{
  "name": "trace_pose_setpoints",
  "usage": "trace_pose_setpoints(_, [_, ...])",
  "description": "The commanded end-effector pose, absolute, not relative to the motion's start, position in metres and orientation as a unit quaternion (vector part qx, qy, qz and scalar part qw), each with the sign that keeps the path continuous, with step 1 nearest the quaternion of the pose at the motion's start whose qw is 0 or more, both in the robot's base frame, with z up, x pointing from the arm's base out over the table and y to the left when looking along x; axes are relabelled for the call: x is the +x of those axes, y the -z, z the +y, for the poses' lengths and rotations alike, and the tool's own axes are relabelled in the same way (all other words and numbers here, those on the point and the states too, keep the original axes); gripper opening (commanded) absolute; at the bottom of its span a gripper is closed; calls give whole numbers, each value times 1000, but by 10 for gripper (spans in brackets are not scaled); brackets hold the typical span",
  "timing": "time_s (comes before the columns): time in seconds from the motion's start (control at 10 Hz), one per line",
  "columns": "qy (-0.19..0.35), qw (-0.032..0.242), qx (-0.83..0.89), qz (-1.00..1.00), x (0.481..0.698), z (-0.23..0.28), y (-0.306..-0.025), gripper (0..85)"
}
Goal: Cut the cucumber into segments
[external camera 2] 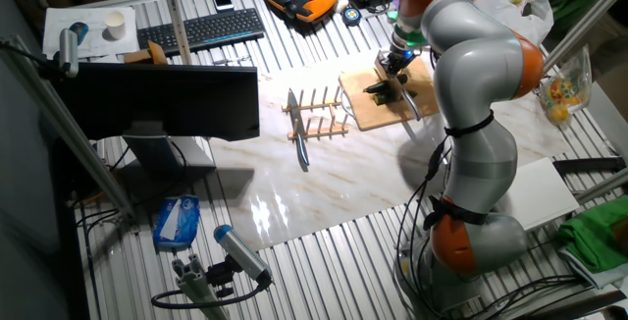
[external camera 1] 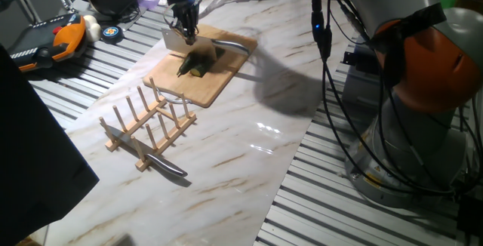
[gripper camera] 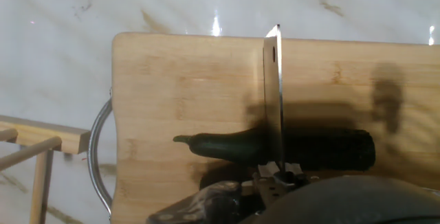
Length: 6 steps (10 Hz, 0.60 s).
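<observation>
One dark green cucumber [gripper camera: 220, 145] lies already cut on the wooden board [gripper camera: 179, 80], its tapered end pointing left in the hand view. My gripper [gripper camera: 276, 180] is shut on a knife [gripper camera: 273, 93]. The blade stands edge-on across the cucumber's middle. Whether the blade has entered it, I cannot tell. From one fixed view, the gripper [external camera 1: 183, 27] holds the pale blade [external camera 1: 176, 41] just above and behind the cucumber [external camera 1: 193, 65] on the board [external camera 1: 219, 80]. From the other fixed view, the gripper [external camera 2: 396, 61] is over the cucumber [external camera 2: 381, 89] and board [external camera 2: 378, 116].
A wooden peg rack [external camera 1: 147, 121] stands just beside the board, with a second knife [external camera 1: 155, 161] resting in it between the pegs. The board has a metal loop handle [gripper camera: 100, 159]. An orange pendant [external camera 1: 53, 41] lies on the slatted table edge.
</observation>
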<state>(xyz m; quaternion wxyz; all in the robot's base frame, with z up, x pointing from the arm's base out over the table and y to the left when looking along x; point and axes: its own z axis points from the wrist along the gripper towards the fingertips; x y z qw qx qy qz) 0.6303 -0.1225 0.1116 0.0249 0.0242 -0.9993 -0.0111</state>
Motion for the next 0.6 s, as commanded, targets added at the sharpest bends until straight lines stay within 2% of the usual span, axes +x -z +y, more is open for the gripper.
trace_pose_setpoints(0.0, [13,25,23,-999,629,-121,-110,7])
trace_pose_setpoints(0.5, [13,23,21,-999,627,-121,-108,7])
